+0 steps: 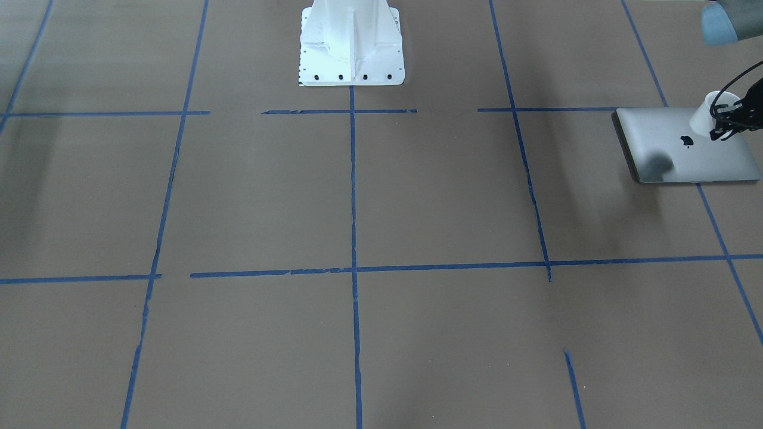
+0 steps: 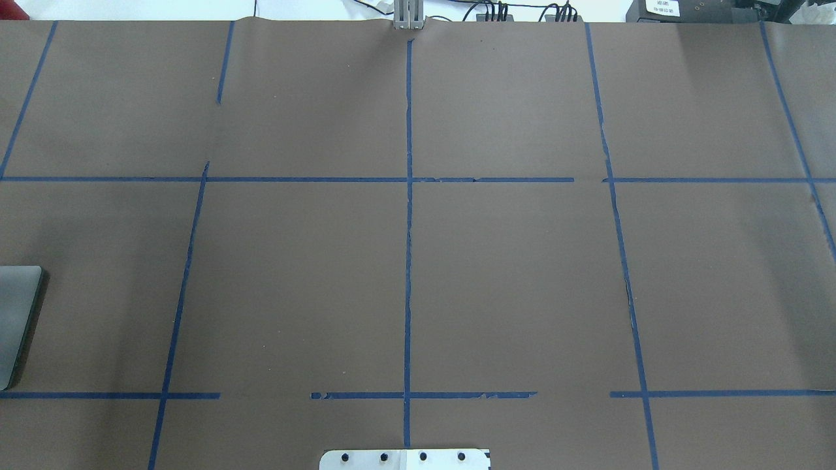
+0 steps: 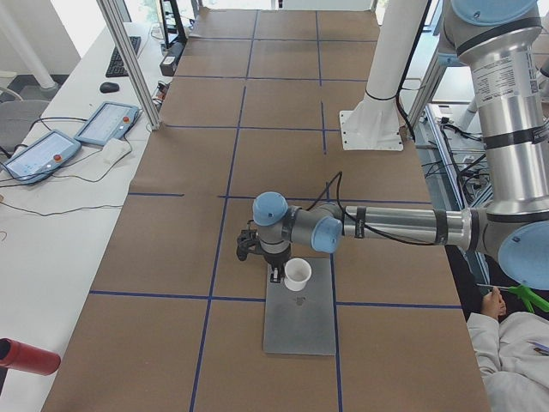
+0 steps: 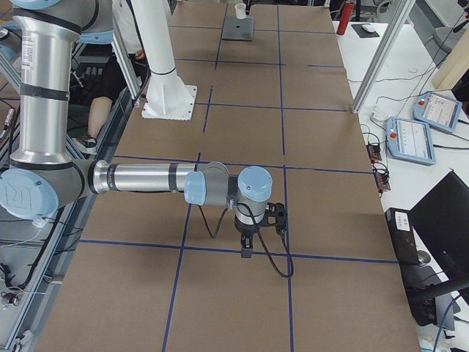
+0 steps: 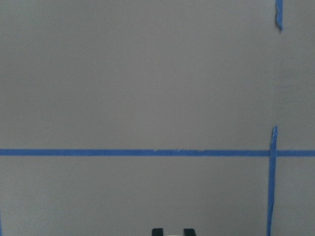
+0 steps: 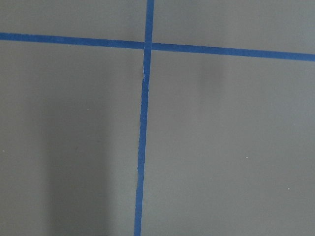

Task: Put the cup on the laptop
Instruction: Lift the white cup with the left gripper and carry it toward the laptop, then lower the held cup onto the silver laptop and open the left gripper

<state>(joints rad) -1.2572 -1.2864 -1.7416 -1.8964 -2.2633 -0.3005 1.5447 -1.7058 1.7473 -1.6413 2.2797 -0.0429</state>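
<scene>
Laptop lies closed and flat on the table, lid up. Over that lid, just beside the logo, the cup sits rim-up in the left tool. Its fingers are drawn in narrow on the cup's side, and the wrist view shows a sliver of white pinched between the two dark tips.

The cup's base hangs clear of the lid, and in the front view the cup seems to lean. That is where the risk appears to lie. Let go from a height or at a tilt, the small cup could tip, roll across the smooth metal and drop off the laptop's edge onto the table. A tip that catches the rim while drawing away could likewise drag the cup over. Pushed down too far, the cup might mark or stress the lid. Its spot near the lid's middle leaves margin on every side, which should soften a small slide.

Well apart from the laptop, the right tool points down at the table. Whether it is wide or narrow cannot be told, and it looks unlikely to interfere.
</scene>
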